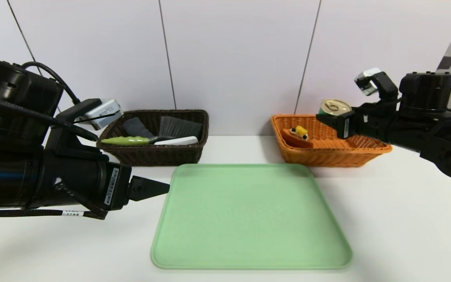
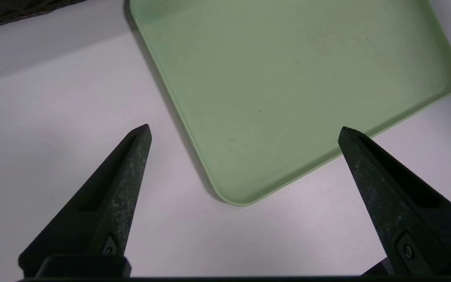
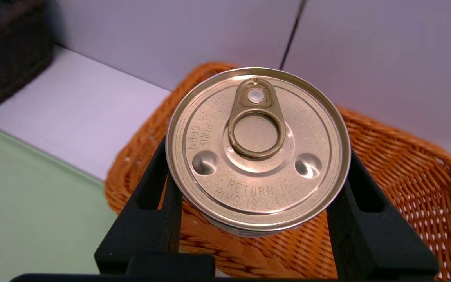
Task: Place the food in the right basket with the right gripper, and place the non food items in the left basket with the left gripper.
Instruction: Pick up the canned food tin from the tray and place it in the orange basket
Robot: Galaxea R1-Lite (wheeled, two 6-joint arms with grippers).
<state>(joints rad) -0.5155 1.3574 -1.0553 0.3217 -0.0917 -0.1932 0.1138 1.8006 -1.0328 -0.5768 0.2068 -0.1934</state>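
Because its ring-pull can belongs with food, the right tool is clamping it by its sides above the orange basket, while the left tool is waiting wide apart and unloaded over the tray's near-left corner.

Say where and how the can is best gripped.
Best around its side wall, just below the rim: the can is round and upright, so opposite fingers coming level suit it, as the right gripper does over the orange basket.
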